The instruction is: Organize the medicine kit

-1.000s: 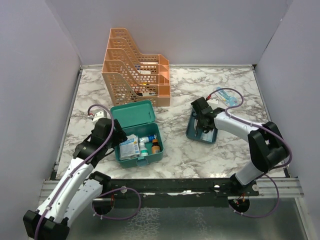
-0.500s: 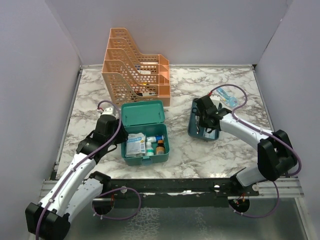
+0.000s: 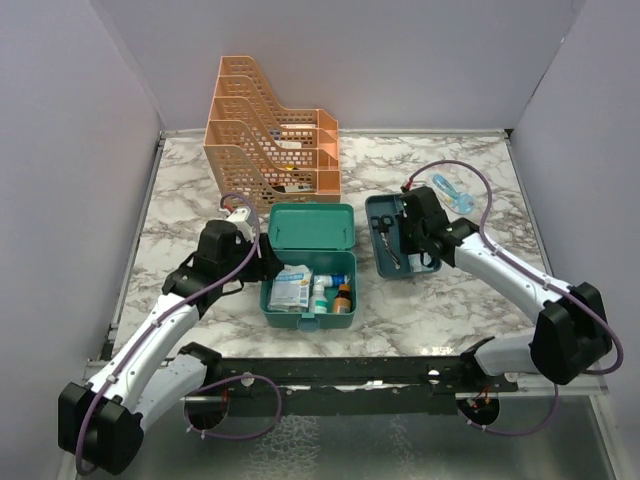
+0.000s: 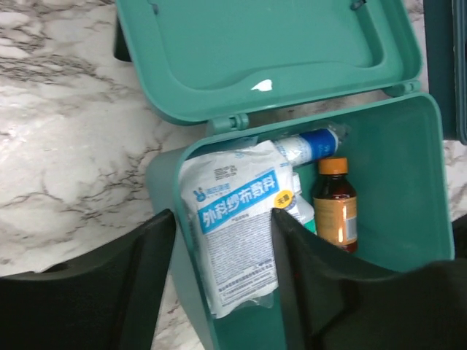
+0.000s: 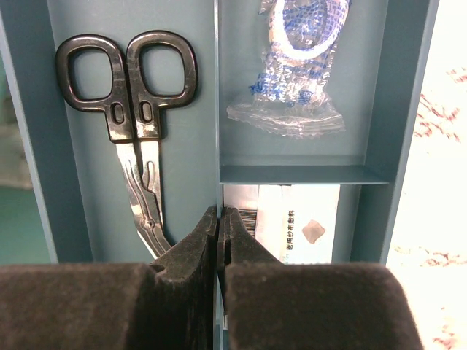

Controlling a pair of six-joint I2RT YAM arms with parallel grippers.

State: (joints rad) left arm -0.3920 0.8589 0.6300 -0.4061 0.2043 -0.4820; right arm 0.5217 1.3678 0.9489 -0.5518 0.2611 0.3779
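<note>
Tray (image 5: pixel 379 131): light, stiff, slick plastic, likely best held at divider (image 5: pixel 217 109), where right gripper (image 5: pixel 219 219) pinches; left gripper (image 4: pixel 222 240) spread astride box (image 4: pixel 408 175) wall.

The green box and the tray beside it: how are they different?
The box is deep, with a hinged lid lying open. The tray is shallow, has no lid, and is split by dividers. The box holds bottles and a white packet. The tray holds scissors and wrapped packets. Both are teal plastic.
</note>
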